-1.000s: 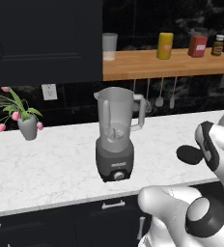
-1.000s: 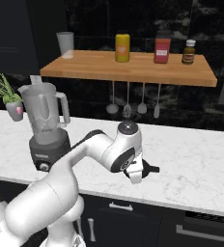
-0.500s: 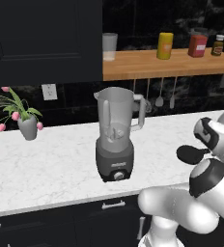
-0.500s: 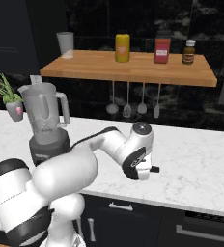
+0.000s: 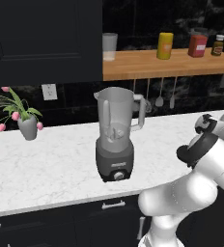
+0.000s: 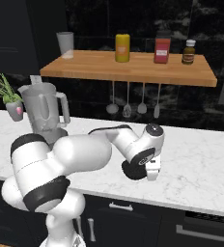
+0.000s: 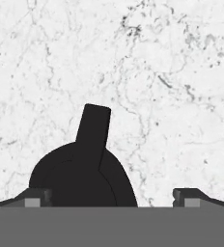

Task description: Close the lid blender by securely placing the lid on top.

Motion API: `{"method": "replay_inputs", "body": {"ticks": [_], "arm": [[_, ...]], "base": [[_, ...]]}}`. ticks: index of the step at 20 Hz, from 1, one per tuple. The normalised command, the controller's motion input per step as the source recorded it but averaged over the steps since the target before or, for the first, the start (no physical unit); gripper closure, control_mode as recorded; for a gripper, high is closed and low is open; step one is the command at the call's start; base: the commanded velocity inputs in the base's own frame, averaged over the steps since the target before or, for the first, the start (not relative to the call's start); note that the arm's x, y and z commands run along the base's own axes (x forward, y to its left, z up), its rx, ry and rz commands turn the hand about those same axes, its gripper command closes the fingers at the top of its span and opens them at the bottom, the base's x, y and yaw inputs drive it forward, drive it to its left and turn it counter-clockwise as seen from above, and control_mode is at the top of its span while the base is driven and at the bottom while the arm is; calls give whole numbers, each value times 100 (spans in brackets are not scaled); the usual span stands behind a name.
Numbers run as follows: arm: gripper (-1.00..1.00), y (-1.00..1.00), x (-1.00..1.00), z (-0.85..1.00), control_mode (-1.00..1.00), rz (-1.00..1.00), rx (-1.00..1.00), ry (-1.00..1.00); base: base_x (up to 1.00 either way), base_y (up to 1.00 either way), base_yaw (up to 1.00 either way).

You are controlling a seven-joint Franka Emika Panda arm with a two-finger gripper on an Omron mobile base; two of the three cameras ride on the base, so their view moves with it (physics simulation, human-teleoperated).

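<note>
The blender (image 5: 115,140) stands on the white marble counter, its grey jar open at the top, on a dark motor base with a round knob; it is also at the left in the right base view (image 6: 44,113). The lid (image 7: 82,176), a black domed disc with a tab sticking out, lies flat on the counter to the blender's right (image 5: 184,155). My gripper (image 7: 113,198) hangs just above it, pointing down, open. The lid sits between the two fingertips, closer to the left one (image 7: 36,197). In the right base view the gripper (image 6: 152,171) is low over the counter.
A wooden shelf (image 5: 167,65) above the counter carries a tumbler (image 5: 109,46), a yellow can, a red box and a brown bottle. Utensils hang under it. A pot of pink tulips (image 5: 27,126) stands far left. The counter's front edge runs close below the lid.
The arm has swung and folded over the lid, so its elbow now bulks in front of both base views. The lid and blender have not moved. The gripper stays open.
</note>
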Motion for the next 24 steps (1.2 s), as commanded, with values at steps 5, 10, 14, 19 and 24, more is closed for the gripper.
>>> {"method": "replay_inputs", "body": {"ticks": [5, 10, 14, 19, 24], "arm": [[-100, 0, 28, -34, -100, 0, 0, 5], [-100, -8, 21, -24, -100, 0, 0, 2], [-100, -6, 17, -29, -100, 0, 0, 0], [-100, -9, 28, -16, -100, 0, 2, 0], [-100, -2, 24, -24, -100, 0, 0, 0]], "base": [[0, 0, 0], [0, 0, 0], [0, 0, 0], [0, 0, 0], [0, 0, 0]]}}
